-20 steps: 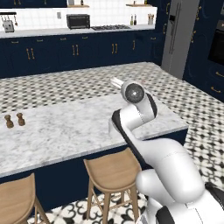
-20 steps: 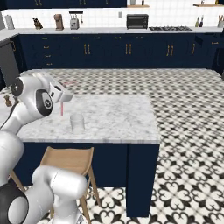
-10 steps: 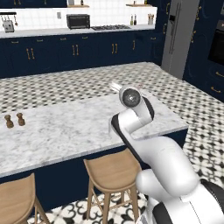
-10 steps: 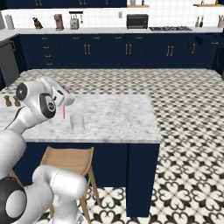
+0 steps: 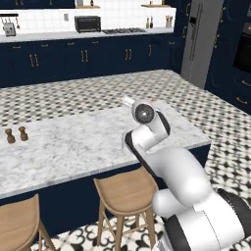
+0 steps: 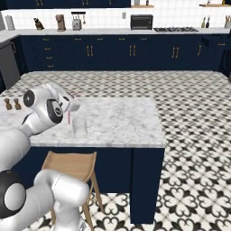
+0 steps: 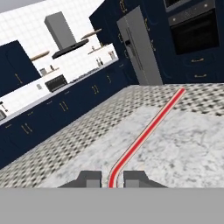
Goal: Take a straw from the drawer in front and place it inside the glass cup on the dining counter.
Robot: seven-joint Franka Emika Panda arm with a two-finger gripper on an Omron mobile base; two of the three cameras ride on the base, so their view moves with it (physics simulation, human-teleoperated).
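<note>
My gripper (image 7: 113, 180) is shut on the straw (image 7: 146, 131), a thin red stick that runs from between the fingertips out over the marbled top of the dining counter (image 7: 183, 144). In the right base view the gripper (image 6: 70, 110) hovers over the dining counter (image 6: 122, 122). The straw (image 6: 69, 118) hangs down from it, its lower end just left of the rim of the clear glass cup (image 6: 79, 127). In the left base view the white hand (image 5: 145, 112) covers the fingers, and the glass cup (image 5: 123, 141) shows faintly beside the forearm.
Two small brown shakers (image 6: 12, 104) (image 5: 15, 135) stand on the counter's far left. Wooden stools (image 5: 125, 193) (image 6: 67, 164) are tucked under its near edge. Navy cabinets, a stove and a toaster oven (image 6: 141, 21) line the back wall.
The hand has moved down and slightly toward the glass cup, carrying the straw lower. The cup and the shakers have not moved.
</note>
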